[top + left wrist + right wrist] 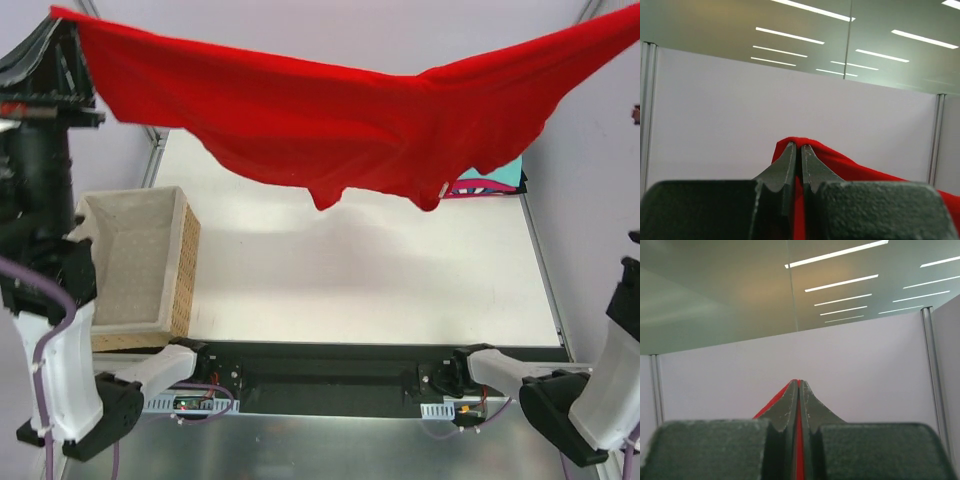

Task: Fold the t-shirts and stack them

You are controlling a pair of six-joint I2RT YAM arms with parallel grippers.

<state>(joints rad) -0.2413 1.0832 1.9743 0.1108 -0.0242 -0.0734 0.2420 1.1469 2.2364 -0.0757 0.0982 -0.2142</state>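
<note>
The red t-shirt (330,130) hangs stretched in the air, well above the wicker basket (187,270), spanning from over it far out to its right. The left gripper (800,147) has its fingers pressed together on one upper corner of the cloth. The right gripper (798,385) pinches the other end the same way, a red sliver showing between its jaws. The middle sags in soft folds, so the shirt looks light, limp and unable to hold a shape, and it will probably drape and crease wherever it lands. Taut holds at the corners or shoulder seams look best. A teal folded shirt (505,175) and a magenta-pink one (468,190) peek out beneath the hem, well to the basket's right.
</note>
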